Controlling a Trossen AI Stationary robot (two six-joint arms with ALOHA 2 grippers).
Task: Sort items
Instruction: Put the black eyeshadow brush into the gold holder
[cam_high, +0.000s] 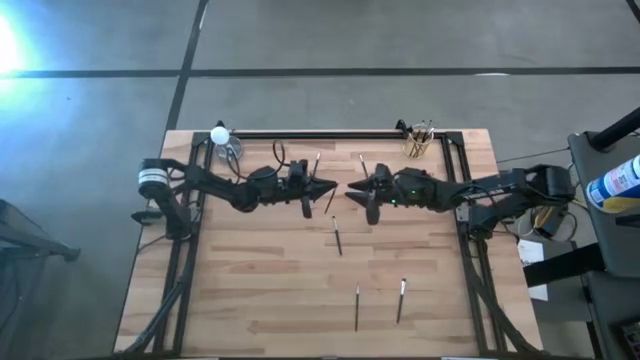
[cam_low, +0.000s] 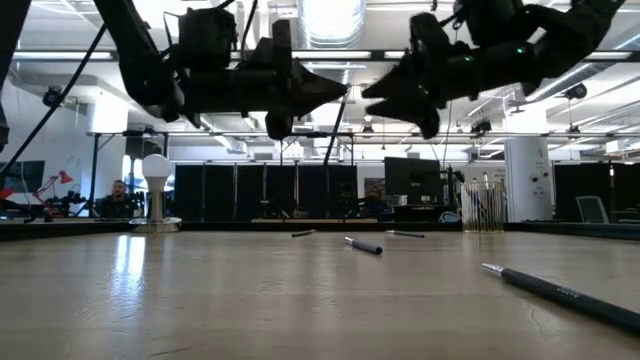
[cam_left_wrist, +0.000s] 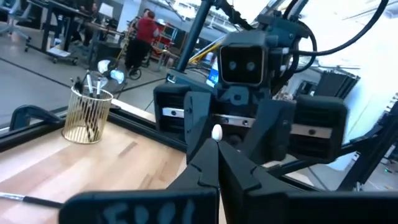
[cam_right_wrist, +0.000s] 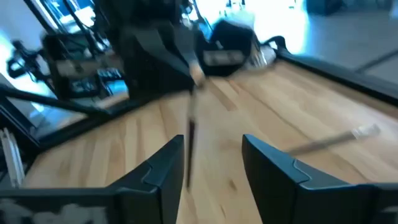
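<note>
The items are thin dark sticks. One stick (cam_low: 335, 130) hangs tilted in the air from my left gripper (cam_low: 343, 90), which is shut on it above the table's middle (cam_high: 330, 187). My right gripper (cam_right_wrist: 211, 155) is open and faces the left one tip to tip (cam_high: 350, 190), level with it. The hanging stick (cam_right_wrist: 189, 137) shows just ahead of the right gripper's spread fingers, and I see no touch. Three sticks (cam_high: 337, 235) (cam_high: 357, 307) (cam_high: 401, 300) lie flat on the wood nearer the near edge, and two more (cam_high: 317, 163) (cam_high: 362, 165) lie behind the grippers. My left gripper pinches the stick's pale upper end (cam_left_wrist: 216, 132) between its two shut fingers (cam_left_wrist: 205, 168). The fingers come level from the table's left and point right. The stick hangs slanting below them, clear of the table, with its dark lower end (cam_low: 326, 163) free.
A gold wire cup (cam_high: 418, 142) holding several sticks stands at the far right corner. A white bulb-shaped lamp on a round base (cam_high: 225, 140) stands at the far left corner. Black frame rails (cam_high: 330, 133) run along the table's edges. People show in the room beyond.
</note>
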